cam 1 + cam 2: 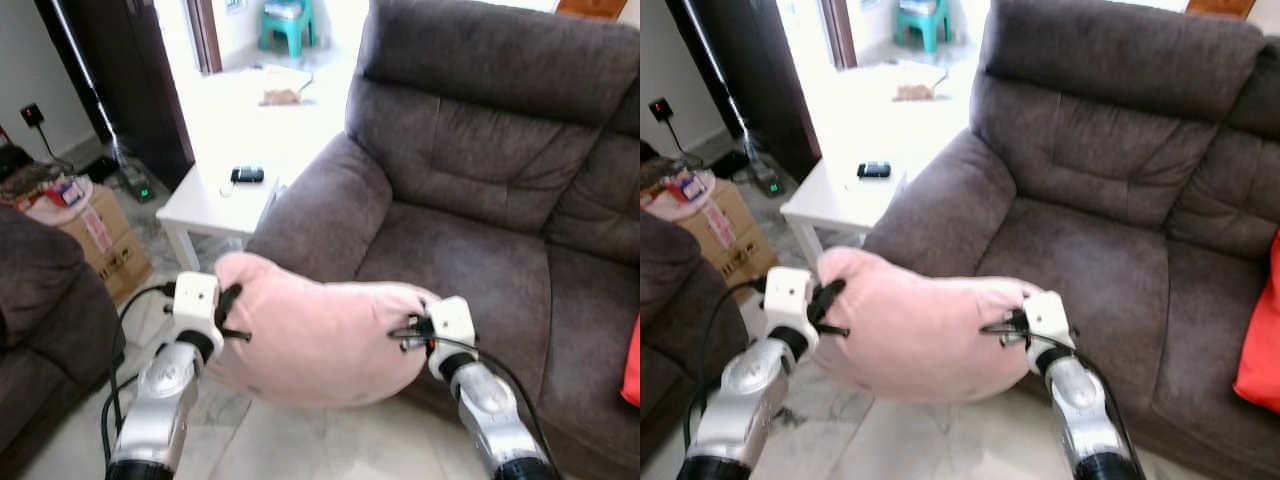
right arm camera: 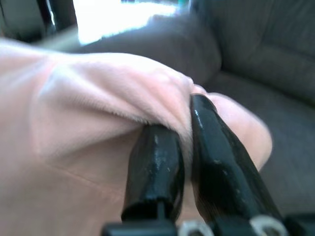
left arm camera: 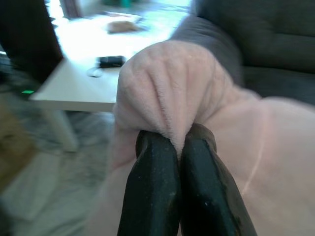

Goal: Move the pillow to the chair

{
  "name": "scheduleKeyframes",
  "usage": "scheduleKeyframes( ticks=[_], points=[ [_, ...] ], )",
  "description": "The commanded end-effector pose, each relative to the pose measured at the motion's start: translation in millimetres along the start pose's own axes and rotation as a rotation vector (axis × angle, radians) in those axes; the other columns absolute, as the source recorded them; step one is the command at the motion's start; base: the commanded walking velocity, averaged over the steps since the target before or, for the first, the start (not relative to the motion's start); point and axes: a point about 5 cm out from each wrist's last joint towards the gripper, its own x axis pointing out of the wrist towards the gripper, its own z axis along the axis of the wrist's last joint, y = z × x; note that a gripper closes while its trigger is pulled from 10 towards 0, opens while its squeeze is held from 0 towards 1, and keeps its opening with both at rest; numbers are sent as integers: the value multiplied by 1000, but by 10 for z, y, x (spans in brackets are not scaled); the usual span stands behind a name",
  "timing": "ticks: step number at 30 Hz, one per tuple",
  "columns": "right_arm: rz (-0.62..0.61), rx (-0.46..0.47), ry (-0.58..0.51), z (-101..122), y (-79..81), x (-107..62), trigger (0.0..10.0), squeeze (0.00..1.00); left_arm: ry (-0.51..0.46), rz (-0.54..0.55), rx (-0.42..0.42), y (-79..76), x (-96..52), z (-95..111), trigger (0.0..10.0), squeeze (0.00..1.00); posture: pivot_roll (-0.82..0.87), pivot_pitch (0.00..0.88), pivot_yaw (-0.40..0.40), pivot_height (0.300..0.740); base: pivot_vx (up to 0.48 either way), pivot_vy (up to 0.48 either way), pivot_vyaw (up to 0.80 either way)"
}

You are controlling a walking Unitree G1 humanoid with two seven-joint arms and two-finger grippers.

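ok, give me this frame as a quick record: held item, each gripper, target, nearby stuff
held: pink pillow, off the floor, carried between both arms
left gripper: shut on a pinched fold at the pillow's left end
right gripper: shut on a fold at its right end
target: grey armchair, seat bare, straight ahead
pillow vs chair: in front of the seat's front edge, not yet on it
nearby: white side table beside the chair's arm

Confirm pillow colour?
Pale pink, plain plush; the pillow shows best in the left eye view.
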Motion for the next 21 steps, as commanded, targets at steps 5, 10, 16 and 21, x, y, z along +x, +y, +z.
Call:
scheduleKeyframes(
  ticks=[5,10,16,21],
  points=[
    [-63,83,-178,324,40,22,10000,0,-141,52,40,-44,-17,184,10000,0,50,0,-34,740,0,0,0],
    [-103,111,-196,410,69,82,10000,0,-188,58,-4,-104,18,255,10000,0,41,0,-28,740,0,0,0],
    [-129,126,-242,609,28,152,10000,0,-195,73,-17,-97,55,263,10000,0,35,0,-26,740,0,48,0],
    [-143,139,-232,619,-2,194,10000,0,-199,77,-16,-104,77,285,10000,0,41,0,-28,740,0,324,-800]
  ],
)
